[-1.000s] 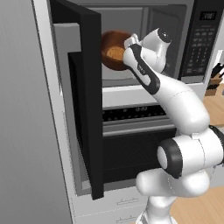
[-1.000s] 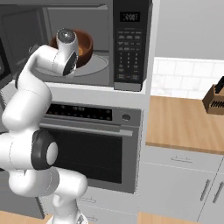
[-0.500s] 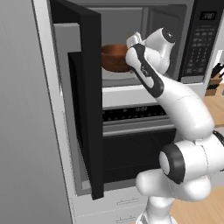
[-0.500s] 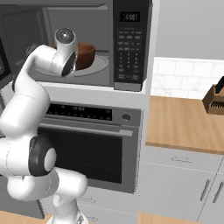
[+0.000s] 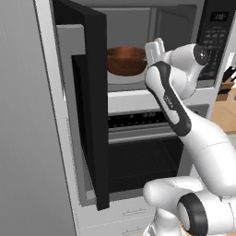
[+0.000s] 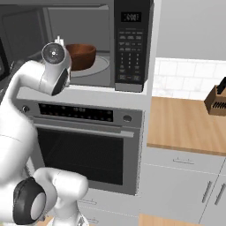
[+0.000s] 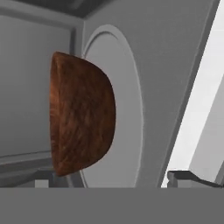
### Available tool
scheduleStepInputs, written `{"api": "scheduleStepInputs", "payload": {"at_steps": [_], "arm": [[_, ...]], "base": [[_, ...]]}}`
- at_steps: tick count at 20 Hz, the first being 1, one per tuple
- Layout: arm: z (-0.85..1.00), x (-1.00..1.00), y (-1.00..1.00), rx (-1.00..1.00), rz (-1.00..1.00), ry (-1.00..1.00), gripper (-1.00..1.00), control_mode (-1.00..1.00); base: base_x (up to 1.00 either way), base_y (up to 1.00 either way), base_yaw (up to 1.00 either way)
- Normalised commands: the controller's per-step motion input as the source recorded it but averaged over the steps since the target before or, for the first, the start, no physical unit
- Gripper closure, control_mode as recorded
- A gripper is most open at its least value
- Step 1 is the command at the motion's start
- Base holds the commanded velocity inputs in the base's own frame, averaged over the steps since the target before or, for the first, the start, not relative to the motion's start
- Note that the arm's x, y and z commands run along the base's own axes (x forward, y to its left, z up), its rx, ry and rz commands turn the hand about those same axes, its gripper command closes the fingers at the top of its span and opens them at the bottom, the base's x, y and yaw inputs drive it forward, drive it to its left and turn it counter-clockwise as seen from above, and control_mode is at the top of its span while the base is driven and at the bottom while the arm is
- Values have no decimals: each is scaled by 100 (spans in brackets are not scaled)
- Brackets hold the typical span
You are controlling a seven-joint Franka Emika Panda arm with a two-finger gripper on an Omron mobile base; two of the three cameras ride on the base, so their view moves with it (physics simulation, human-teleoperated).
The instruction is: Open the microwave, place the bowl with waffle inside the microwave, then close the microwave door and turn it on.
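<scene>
— Where is the bowl with waffle (image 5: 126, 60)?
— Sitting inside the microwave (image 6: 132, 44), on the round turntable (image 7: 127, 109), near the middle. Good spot for spinning and warming.
— And the gripper (image 5: 155, 47)?
— Just in front of the bowl, at the microwave's mouth. Fingers wide apart, holding nothing, not touching the bowl.
— Why so?
— Probably because the bowl needs no more carrying.
— What about the microwave door (image 5: 90, 101)?
— Swung wide open, left of the microwave. Needs shutting next, then a press on the keypad (image 6: 131, 55).
</scene>
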Motion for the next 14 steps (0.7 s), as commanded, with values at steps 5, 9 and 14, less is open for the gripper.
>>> {"api": "scheduleStepInputs", "payload": {"at_steps": [5,9,14], "arm": [[0,-100,0,0,0,-2,-100,-100],[0,-98,0,0,0,0,-100,-100],[0,-73,0,0,0,0,-100,-100]], "base": [[0,0,0],[0,0,0],[0,0,0]]}}
